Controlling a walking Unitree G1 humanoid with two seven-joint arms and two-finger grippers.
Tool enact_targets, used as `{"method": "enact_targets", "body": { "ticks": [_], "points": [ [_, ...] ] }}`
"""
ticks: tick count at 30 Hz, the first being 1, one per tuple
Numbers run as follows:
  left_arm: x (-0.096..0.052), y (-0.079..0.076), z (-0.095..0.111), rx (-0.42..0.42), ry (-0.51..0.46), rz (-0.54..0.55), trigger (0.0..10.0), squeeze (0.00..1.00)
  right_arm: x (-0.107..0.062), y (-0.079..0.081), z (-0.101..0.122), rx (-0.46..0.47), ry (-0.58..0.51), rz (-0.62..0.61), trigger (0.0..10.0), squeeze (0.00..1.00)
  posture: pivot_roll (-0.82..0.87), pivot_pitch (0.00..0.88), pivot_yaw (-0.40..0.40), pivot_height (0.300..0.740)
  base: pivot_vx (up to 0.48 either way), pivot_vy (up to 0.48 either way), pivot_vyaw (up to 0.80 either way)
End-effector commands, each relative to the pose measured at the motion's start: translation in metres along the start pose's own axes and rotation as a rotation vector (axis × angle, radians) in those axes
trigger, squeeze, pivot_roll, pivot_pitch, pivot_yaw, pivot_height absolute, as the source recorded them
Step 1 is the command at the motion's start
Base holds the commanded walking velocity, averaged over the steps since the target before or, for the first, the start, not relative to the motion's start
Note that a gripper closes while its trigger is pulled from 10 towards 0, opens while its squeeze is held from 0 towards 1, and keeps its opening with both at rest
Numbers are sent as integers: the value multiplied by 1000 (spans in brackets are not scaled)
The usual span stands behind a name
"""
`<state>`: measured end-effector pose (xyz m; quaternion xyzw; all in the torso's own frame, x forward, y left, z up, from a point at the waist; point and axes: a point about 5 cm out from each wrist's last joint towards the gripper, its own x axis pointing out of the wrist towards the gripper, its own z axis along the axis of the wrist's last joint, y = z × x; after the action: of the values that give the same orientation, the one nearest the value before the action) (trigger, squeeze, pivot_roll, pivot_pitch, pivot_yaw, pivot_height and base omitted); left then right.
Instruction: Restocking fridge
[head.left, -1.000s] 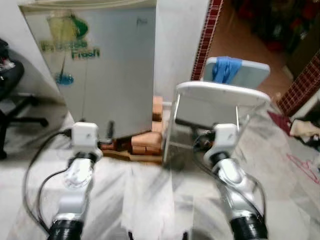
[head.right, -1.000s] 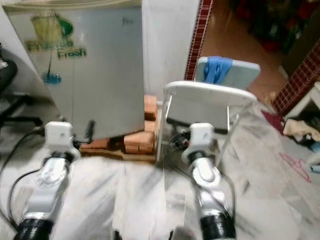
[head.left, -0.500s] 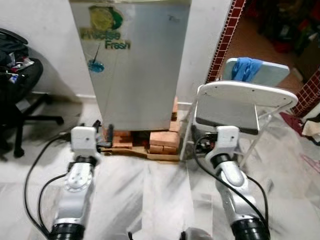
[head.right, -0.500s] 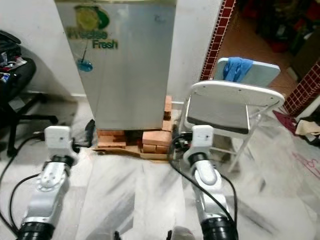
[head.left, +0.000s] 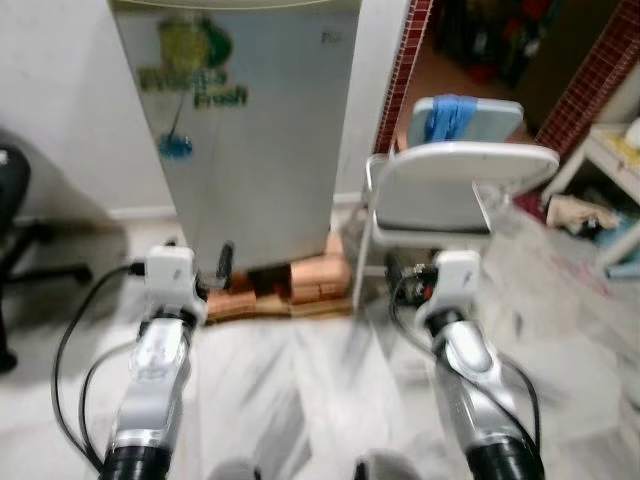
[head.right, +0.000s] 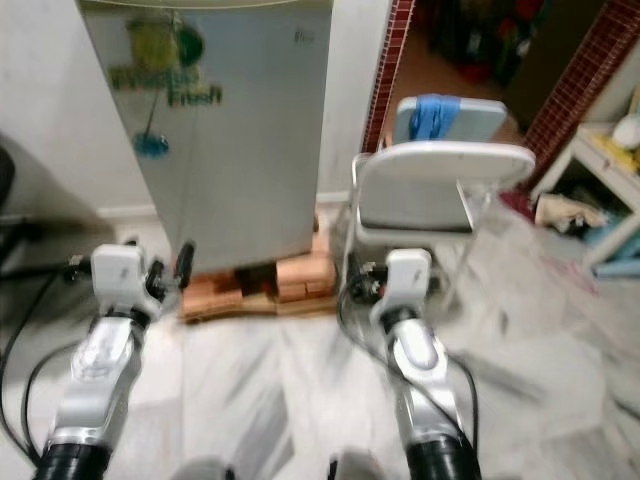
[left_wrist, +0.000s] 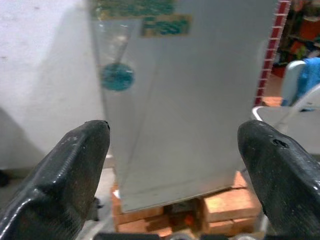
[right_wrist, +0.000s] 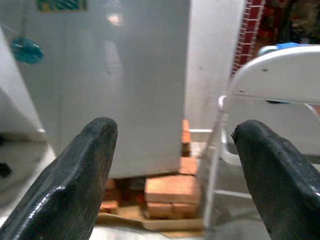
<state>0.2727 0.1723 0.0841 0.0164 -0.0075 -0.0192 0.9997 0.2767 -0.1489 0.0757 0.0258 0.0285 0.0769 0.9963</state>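
A silver fridge (head.left: 260, 140) with a green "Fresh" sticker stands straight ahead, its door closed, raised on a stack of bricks (head.left: 318, 278). Both arms reach forward low over the floor. In the left wrist view my left gripper (left_wrist: 172, 130) is open, with the fridge door showing between its fingers. My right gripper (right_wrist: 174, 129) is also open and holds nothing; it points at the fridge's right edge and the bricks. Both grippers are some way short of the fridge.
A white folding chair (head.left: 450, 180) stands right of the fridge, close to my right arm (head.left: 455, 320). Behind it a second chair carries a blue cloth (head.left: 445, 115). A black office chair (head.left: 15, 200) is at the far left, and a low white table (head.left: 610, 150) at the far right. The floor is grey marble.
The whole picture has shifted and blurred, so the camera has moved; fridge and chair now sit slightly further left. Both arms keep the same pose with open grippers.
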Motion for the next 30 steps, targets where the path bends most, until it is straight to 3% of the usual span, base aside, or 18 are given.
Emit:
{"method": "enact_targets", "body": {
  "ticks": [1,8,30],
  "points": [
    [0,-7,-1,-12,9,-16,10000,0,-2,-9,1,-10,-4,-30,10000,0,-60,0,-12,740,0,461,0],
    [0,-6,-1,-10,10,-14,10000,0,0,-9,2,-7,-3,-28,10000,0,-55,0,-14,740,0,467,-391],
    [1,-7,-1,-15,6,-25,10000,0,3,-6,3,-8,-9,-15,10000,0,-51,0,-14,740,0,434,-786]
  ]
}}
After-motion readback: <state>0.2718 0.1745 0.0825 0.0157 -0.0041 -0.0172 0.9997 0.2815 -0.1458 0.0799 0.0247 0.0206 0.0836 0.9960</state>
